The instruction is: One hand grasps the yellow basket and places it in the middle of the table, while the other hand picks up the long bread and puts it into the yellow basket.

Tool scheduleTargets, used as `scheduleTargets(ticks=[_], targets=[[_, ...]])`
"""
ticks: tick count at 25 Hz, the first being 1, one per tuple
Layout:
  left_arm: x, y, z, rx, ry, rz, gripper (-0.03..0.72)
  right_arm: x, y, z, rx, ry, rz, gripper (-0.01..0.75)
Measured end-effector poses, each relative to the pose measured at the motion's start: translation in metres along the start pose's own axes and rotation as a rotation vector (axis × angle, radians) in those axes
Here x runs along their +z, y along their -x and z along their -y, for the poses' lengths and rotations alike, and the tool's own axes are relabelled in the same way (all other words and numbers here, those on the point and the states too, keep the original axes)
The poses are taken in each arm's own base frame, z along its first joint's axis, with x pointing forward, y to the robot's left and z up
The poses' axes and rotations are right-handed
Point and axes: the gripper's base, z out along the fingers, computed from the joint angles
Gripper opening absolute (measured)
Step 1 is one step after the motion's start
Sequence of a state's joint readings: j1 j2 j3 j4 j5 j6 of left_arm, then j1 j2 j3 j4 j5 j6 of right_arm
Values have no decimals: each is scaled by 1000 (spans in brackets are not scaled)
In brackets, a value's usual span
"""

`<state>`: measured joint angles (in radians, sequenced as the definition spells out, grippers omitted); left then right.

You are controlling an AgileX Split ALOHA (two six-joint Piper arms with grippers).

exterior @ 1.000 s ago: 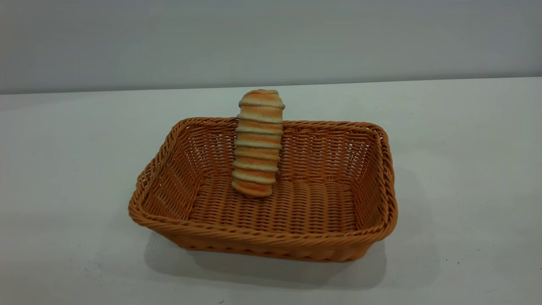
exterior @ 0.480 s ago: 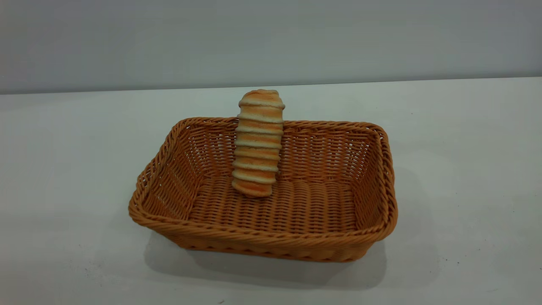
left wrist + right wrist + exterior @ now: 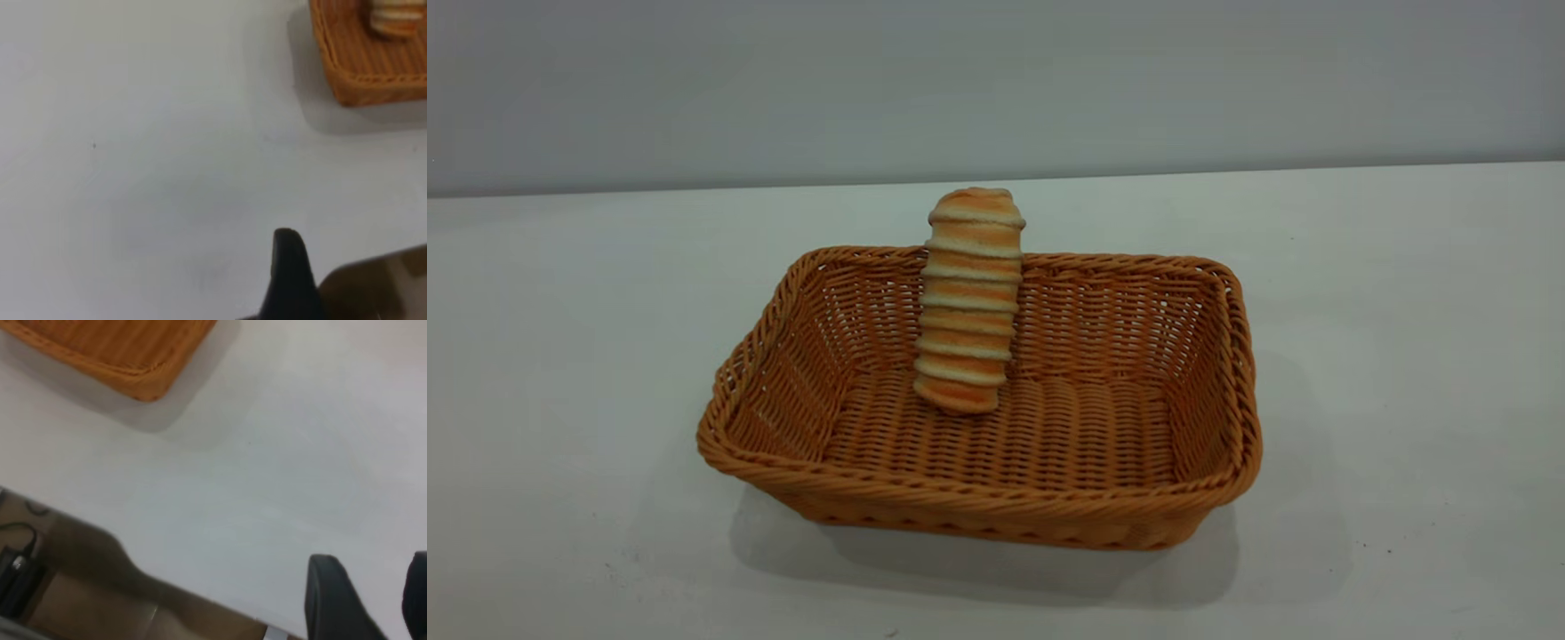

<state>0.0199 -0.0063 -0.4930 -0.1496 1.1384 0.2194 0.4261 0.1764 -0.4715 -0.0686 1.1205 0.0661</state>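
The yellow basket [image 3: 978,502] stands on the middle of the white table [image 3: 1405,311]. The long bread [image 3: 967,298] is inside it, standing on end on the basket floor and leaning on the far wall, its top above the rim. Neither gripper shows in the exterior view. My left gripper [image 3: 288,267] hangs over bare table near the table edge, far from the basket [image 3: 367,73] and the bread [image 3: 393,17]. My right gripper [image 3: 370,593] is open and empty, low over bare table near the edge, away from the basket's corner [image 3: 127,353].
A grey wall runs behind the table's far edge. In the left wrist view the table edge and brown floor [image 3: 380,280] show. In the right wrist view the table edge, brown floor [image 3: 100,600] and a black cable with a box [image 3: 13,570] show.
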Motion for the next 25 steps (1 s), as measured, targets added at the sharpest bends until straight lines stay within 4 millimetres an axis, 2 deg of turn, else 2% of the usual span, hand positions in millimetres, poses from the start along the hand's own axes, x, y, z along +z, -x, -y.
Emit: scheduleTargets(ticks=[5,10,25], targets=[[-2,-1,0,8,-10,9,581,-11,-8,3,162,-187,78,243],[-2,-2,0,26,-39,12,581,-13,-9,4,269,-322,80,243],[-2,-2,0,26,-40,12,581,-13,-9,4,236,-286,78,243]])
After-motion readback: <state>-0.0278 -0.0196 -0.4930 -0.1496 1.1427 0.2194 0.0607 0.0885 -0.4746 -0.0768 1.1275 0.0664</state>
